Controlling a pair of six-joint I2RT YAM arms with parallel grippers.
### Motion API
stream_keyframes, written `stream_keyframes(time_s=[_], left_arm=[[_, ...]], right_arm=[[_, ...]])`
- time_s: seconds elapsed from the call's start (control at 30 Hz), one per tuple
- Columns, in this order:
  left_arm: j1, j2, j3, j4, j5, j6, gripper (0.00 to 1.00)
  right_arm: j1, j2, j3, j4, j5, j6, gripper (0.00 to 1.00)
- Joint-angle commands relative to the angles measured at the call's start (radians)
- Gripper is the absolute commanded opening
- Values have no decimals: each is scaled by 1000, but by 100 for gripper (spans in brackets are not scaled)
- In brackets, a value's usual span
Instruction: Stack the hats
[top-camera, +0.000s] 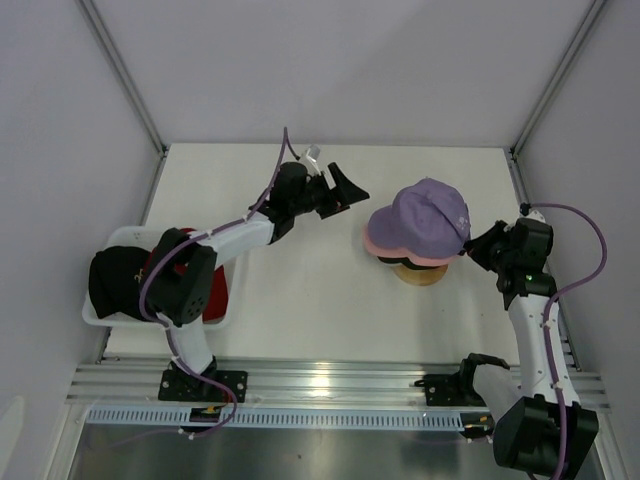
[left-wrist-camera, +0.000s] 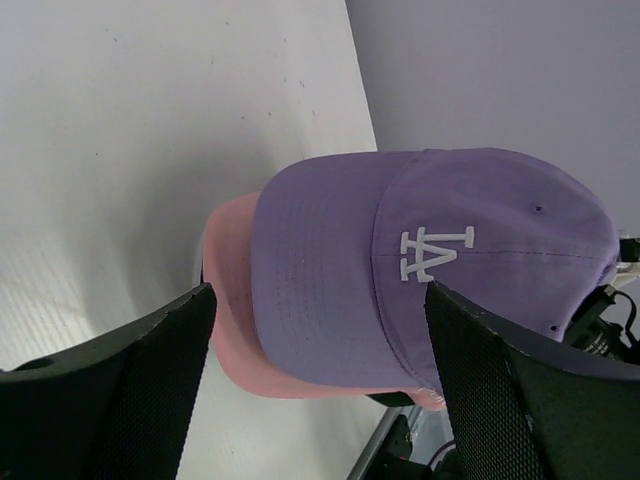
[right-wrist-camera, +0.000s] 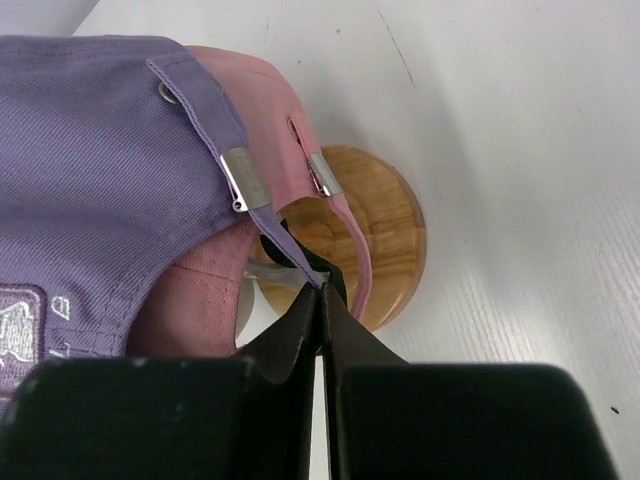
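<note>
A lavender hat (top-camera: 430, 212) with a white logo sits on top of a pink hat (top-camera: 385, 243), both on a round wooden stand (top-camera: 422, 275). A dark hat edge (top-camera: 400, 262) shows beneath the pink one. My left gripper (top-camera: 345, 190) hangs open to the left of the stack and touches nothing. In its wrist view the lavender hat (left-wrist-camera: 320, 230) and the pink brim (left-wrist-camera: 230, 300) lie beyond the open left gripper (left-wrist-camera: 318, 300). My right gripper (right-wrist-camera: 322, 290) is shut on the tip of the lavender hat's back strap (right-wrist-camera: 275, 235), at the right side of the stack.
A white basket (top-camera: 120, 238) stands at the table's left edge. It holds a black hat (top-camera: 115, 280) and a red hat (top-camera: 218, 290). The left arm reaches over it. Grey walls enclose the table on three sides, and an aluminium rail runs along the near edge.
</note>
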Motion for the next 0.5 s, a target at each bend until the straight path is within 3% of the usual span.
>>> stream_keyframes(time_s=[0.0, 0.47], left_arm=[[-29, 43, 54, 57, 31, -66, 87], [-72, 153, 31, 170, 55, -186, 85]], right_arm=[[-6, -23, -24, 5, 34, -24, 2], [-6, -60, -82, 10, 25, -40, 0]])
